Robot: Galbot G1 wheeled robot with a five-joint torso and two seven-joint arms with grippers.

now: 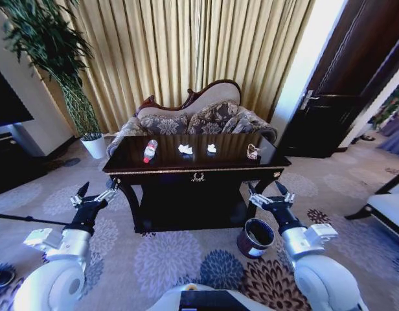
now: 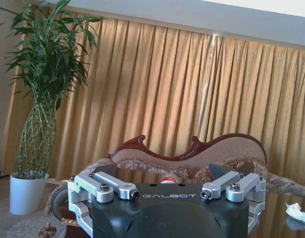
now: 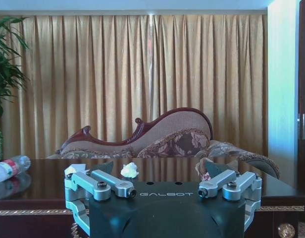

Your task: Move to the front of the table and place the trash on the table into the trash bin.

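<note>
**Q:** Where does the robot stand?

**A:** Facing the front edge of the table [image 1: 197,170], both arms held low and short of it. The left gripper [image 1: 94,192] hangs off the table's front left corner, the right gripper [image 1: 269,192] off its front right corner, each with fingers spread apart and holding nothing, a carrying pose that likely keeps the arms clear of the woodwork while the base drives.

**Q:** And the trash?

**A:** All on the tabletop. The plastic bottle [image 1: 149,150] lies on its side toward the left end; two paper wads [image 1: 185,149] sit near the middle, and another piece of crumpled trash [image 1: 252,152] lies near the right end.

**Q:** The trash bin?

**A:** The trash bin [image 1: 255,237] stands on the carpet off the front right leg, just below the right gripper, probably set there for a short drop.

**Q:** Progress?

**A:** The approach looks nearly complete; no item picked yet.
</note>
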